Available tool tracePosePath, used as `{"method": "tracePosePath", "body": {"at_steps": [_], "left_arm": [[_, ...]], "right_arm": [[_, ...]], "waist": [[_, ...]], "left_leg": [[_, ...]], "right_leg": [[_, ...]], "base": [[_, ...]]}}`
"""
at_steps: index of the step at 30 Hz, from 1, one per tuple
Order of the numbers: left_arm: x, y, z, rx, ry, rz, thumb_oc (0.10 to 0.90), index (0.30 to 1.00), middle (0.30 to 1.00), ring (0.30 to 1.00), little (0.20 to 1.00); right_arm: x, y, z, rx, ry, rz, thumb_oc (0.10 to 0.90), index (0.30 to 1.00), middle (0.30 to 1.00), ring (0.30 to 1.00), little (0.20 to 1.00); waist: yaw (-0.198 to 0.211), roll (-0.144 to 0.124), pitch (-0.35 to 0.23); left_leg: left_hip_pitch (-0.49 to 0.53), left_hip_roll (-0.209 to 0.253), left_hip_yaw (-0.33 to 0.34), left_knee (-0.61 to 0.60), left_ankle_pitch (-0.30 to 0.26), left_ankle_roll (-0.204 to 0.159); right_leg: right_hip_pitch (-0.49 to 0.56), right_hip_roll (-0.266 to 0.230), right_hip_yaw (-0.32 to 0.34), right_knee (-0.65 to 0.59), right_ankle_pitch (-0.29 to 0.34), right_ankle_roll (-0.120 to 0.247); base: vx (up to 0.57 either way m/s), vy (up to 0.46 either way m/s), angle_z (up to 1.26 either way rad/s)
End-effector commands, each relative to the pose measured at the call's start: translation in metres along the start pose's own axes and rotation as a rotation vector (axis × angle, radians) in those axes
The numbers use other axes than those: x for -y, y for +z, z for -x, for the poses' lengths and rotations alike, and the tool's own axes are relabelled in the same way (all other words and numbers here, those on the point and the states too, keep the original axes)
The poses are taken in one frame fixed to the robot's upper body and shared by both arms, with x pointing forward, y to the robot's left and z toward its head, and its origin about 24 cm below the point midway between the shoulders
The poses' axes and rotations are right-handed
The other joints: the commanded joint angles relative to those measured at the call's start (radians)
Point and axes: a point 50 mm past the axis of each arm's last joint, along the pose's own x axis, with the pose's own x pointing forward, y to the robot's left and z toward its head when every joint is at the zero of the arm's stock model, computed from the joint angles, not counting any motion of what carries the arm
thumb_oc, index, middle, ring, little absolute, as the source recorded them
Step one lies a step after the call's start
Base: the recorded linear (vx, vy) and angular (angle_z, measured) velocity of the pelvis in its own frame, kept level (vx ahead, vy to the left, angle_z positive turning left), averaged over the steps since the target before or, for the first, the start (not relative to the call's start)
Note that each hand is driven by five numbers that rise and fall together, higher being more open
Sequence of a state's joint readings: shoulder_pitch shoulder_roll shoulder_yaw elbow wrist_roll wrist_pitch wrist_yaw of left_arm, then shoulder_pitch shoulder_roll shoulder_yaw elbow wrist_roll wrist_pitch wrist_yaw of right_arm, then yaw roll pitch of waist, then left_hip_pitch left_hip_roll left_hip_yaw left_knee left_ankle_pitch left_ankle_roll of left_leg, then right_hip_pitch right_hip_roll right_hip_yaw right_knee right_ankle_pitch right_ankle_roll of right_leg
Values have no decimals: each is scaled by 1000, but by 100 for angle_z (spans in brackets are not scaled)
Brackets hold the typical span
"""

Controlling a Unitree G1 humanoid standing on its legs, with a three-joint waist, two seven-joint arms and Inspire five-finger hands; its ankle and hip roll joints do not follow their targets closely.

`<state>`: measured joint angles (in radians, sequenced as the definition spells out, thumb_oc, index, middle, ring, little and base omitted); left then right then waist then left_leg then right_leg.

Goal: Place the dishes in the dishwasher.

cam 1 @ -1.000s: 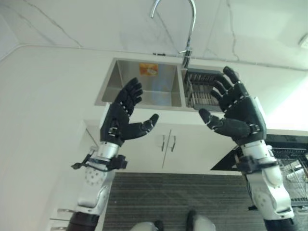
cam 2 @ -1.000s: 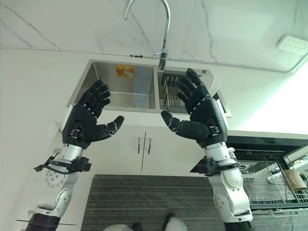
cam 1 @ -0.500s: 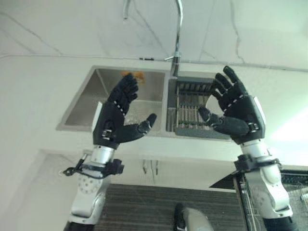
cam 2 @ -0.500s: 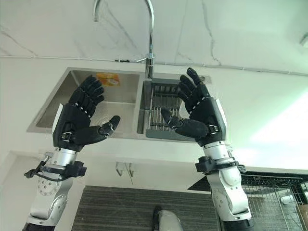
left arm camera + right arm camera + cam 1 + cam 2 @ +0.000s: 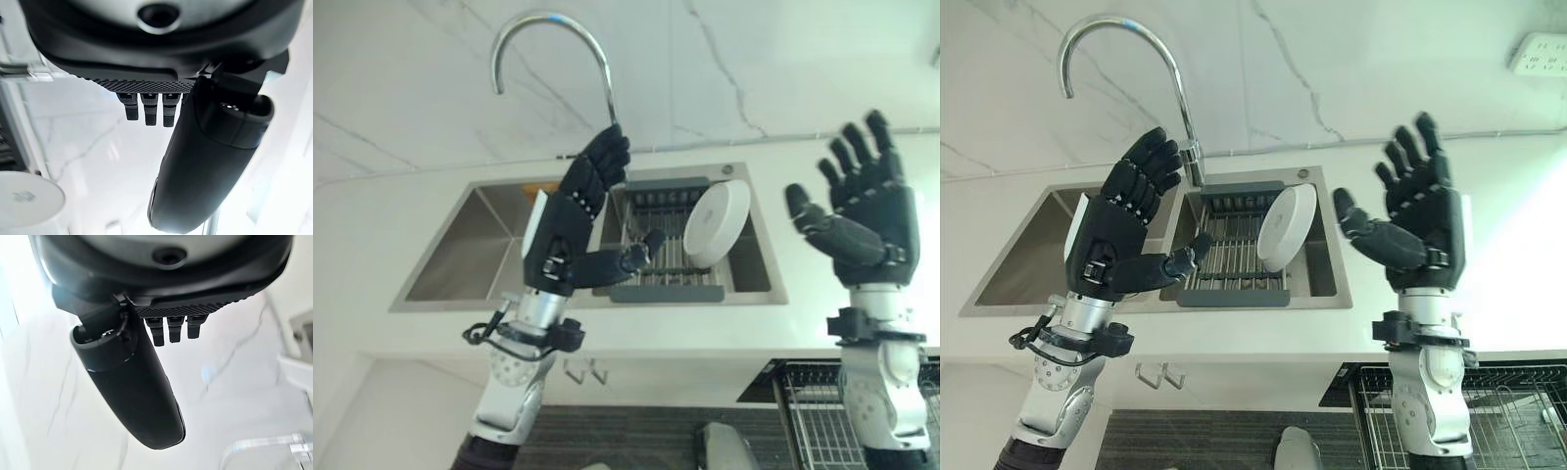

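The left hand [image 5: 570, 230] is raised above the sink [image 5: 450, 257], palm turned inward, fingers straight and spread, thumb held out, holding nothing. The right hand [image 5: 864, 215] is up over the counter [image 5: 842, 176] to the right of the sink, likewise spread wide and empty. Neither touches anything.

The dish to be moved, a white plate [image 5: 716, 223], stands tilted on edge in the dark drying rack [image 5: 666, 279] that sits in the right basin, leaning toward the basin's right wall. The curved tap [image 5: 553, 49] arches up from behind the rack, and the left hand's fingertips are in line with its stem. Down at the lower right, the wire basket of the dishwasher [image 5: 1459, 401] is pulled out below the counter edge, well apart from the plate.

The likely next step is reaching for the plate, and several things could spoil it. The left hand could knock the tap stem as it comes down. A plate on edge is smooth and offers little to hold, so a loose pinch could let it slip and crack against the steel basin. Pushing its rim could tip it flat in the rack.
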<state>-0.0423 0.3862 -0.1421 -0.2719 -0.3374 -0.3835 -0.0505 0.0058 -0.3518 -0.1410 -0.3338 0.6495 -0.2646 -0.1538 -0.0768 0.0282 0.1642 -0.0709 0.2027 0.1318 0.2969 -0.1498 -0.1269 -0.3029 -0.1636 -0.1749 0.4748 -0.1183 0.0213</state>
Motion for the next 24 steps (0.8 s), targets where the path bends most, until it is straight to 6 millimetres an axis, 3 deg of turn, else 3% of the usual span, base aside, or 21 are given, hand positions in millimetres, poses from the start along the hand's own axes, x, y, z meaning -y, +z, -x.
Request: {"method": "tracePosePath", "body": {"at_steps": [1, 10, 24], "left_arm": [[-10, 38, -11, 203, -25, -80, 800, 900, 900, 900, 900], [-12, 30, -8, 134, -36, -79, 800, 900, 900, 900, 900], [-10, 20, -14, 85, -76, -85, 800, 900, 900, 900, 900]], "right_arm": [[-21, 38, -16, 278, 33, -61, 800, 900, 900, 900, 900], [-13, 26, -25, 221, -104, -47, 800, 900, 900, 900, 900], [11, -29, -36, -154, -230, 5, 800, 900, 900, 900, 900]], "waist": [[8, -25, -56], [33, -35, -58], [54, -50, -75]], "left_leg": [[71, -40, 4, 3, -96, 56], [81, -52, 3, 3, -113, 68], [99, -58, 2, 3, -125, 73]], "right_leg": [[106, -19, -6, -175, 54, 108], [110, -33, -10, -175, 58, 116], [142, -39, -14, -175, 46, 114]], "base": [[1, 33, -2], [10, 3, 5], [3, -5, -1]]}}
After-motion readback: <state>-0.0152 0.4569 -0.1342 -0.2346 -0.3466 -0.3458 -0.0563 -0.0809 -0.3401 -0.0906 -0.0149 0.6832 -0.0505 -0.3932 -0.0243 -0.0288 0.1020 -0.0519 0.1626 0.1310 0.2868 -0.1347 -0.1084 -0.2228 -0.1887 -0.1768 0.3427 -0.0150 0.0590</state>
